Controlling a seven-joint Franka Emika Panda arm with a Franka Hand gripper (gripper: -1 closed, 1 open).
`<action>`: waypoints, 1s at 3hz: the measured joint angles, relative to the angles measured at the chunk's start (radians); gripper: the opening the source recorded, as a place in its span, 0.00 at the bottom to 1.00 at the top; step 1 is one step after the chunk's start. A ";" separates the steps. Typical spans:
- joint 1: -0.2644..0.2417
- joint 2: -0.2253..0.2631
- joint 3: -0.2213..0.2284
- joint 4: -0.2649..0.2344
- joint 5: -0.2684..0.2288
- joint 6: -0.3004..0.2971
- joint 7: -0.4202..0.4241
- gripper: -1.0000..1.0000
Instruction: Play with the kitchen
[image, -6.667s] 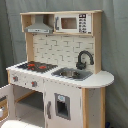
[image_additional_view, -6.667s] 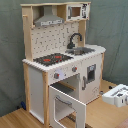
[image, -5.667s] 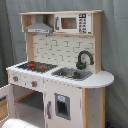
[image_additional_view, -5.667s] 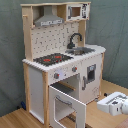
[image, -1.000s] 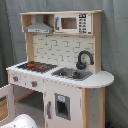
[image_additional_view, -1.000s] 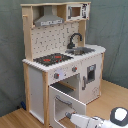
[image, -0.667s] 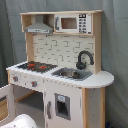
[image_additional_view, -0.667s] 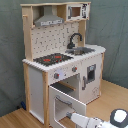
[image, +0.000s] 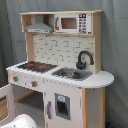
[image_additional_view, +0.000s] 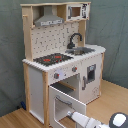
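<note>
While the gripper's (image_additional_view: 70, 116) opening cannot be told, approach the kitchen's (image_additional_view: 62, 55) open oven door (image_additional_view: 67, 102) at lower centre squarely.

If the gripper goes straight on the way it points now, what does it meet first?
Probably the open oven door of the kitchen. In the second exterior view the arm points toward the second exterior view's left, at that door's lower part. The gripper's tip is hidden and depth is unclear.

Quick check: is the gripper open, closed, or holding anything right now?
Gripper: cannot be told; it sits low by the open oven door of the kitchen.
</note>
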 joint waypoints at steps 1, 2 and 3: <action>0.003 0.001 0.034 -0.028 0.000 -0.039 0.097 1.00; 0.012 0.002 0.059 -0.071 0.000 -0.063 0.186 1.00; 0.036 0.013 0.067 -0.124 0.002 -0.093 0.262 1.00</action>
